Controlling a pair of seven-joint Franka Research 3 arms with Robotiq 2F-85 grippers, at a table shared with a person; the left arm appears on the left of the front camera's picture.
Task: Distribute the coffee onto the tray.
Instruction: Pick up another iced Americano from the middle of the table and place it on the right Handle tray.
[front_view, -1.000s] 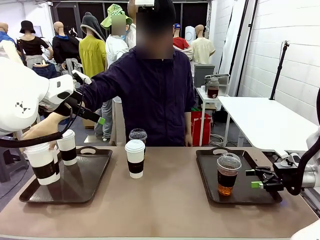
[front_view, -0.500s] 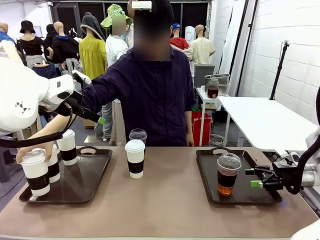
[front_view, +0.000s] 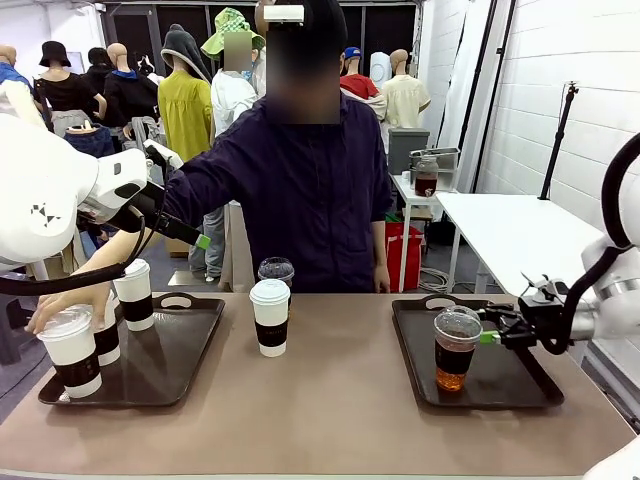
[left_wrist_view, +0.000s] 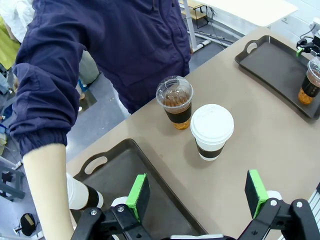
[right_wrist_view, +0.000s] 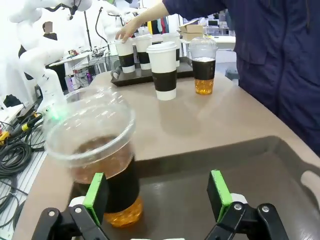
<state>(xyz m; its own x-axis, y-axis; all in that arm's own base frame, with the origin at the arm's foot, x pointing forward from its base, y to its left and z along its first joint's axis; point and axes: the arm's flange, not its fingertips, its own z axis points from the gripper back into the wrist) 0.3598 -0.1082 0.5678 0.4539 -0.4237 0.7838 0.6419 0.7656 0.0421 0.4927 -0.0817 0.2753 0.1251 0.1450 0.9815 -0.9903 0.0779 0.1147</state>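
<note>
**Right gripper drawing up beside the dome-lidded cup**

Since a second ago, the right gripper (front_view: 492, 336) has been rising and drawing in toward the clear dome-lidded cup (front_view: 456, 352) on the right tray (front_view: 515, 385). Seen from the front, its green pad is sitting just beside the cup's lid, with the jaws spread wide and gripping nothing. Far across from this gripper, the person's hand (front_view: 62, 306) is lying over the lid of a white sleeved cup (front_view: 78, 368), which is now standing on the left tray (front_view: 165, 370). Two more white cups (front_view: 133, 293) are standing just behind it. Between the trays, well apart from the gripper, a middle white cup (front_view: 270, 318) and a second clear cup (front_view: 276, 272) are standing on the table (front_view: 330, 405).

From the left wrist, the left gripper (left_wrist_view: 197, 189) is hanging wide open and empty over the left tray's edge. The middle white cup and the second clear cup are standing close together beyond its fingertips.

From the right wrist, the dome-lidded cup is looming just past the pad at the picture's left, overlapping it and reaching partly into the gap. The far pad is standing well apart from the cup.
</note>
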